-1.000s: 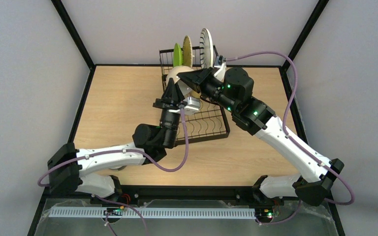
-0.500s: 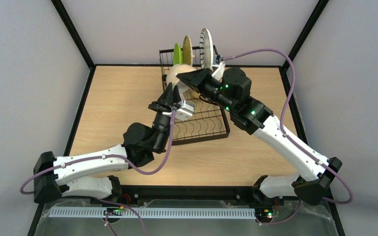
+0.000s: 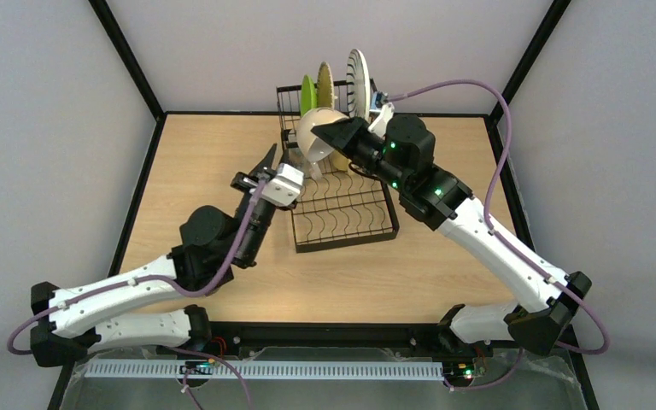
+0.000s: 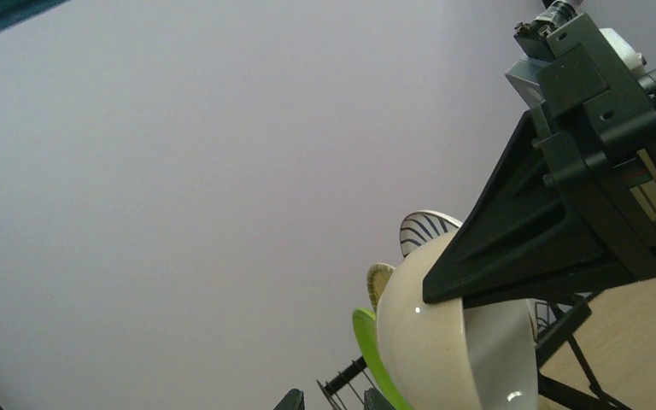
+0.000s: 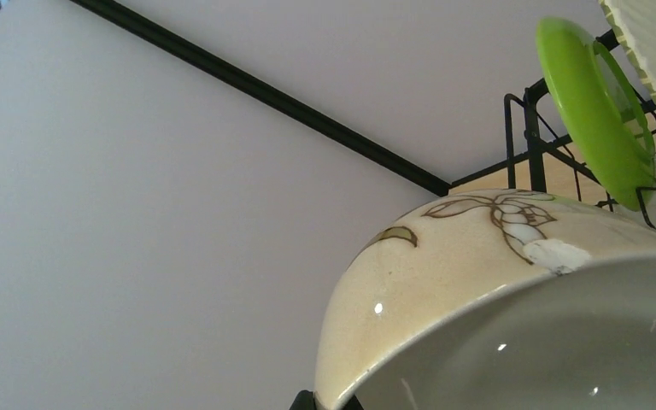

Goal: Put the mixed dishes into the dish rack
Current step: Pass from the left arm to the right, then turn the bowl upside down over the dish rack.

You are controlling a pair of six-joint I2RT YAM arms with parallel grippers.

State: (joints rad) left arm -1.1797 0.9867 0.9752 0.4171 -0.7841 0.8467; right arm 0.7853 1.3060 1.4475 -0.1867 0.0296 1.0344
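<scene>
My right gripper [image 3: 333, 137] is shut on the rim of a cream bowl [image 3: 314, 130] with a white inside and holds it tilted above the back of the black wire dish rack [image 3: 346, 224]. The bowl fills the right wrist view [image 5: 478, 265] and shows in the left wrist view [image 4: 436, 342]. A green plate [image 3: 307, 92], a woven bamboo plate [image 3: 325, 84] and a blue-striped white plate [image 3: 358, 79] stand upright in the rack's back. My left gripper [image 3: 266, 161] is open and empty, left of the rack. The mug and tumbler are in the rack, beneath the held bowl.
The rack's front slots [image 3: 342, 205] hold nothing. The wooden table [image 3: 205, 171] is ringed by a black frame and grey walls. The right arm reaches over the rack's right side.
My left arm has drawn back to the left, away from the bowl and the rack. My right gripper has held the bowl about in place by the standing plates.
</scene>
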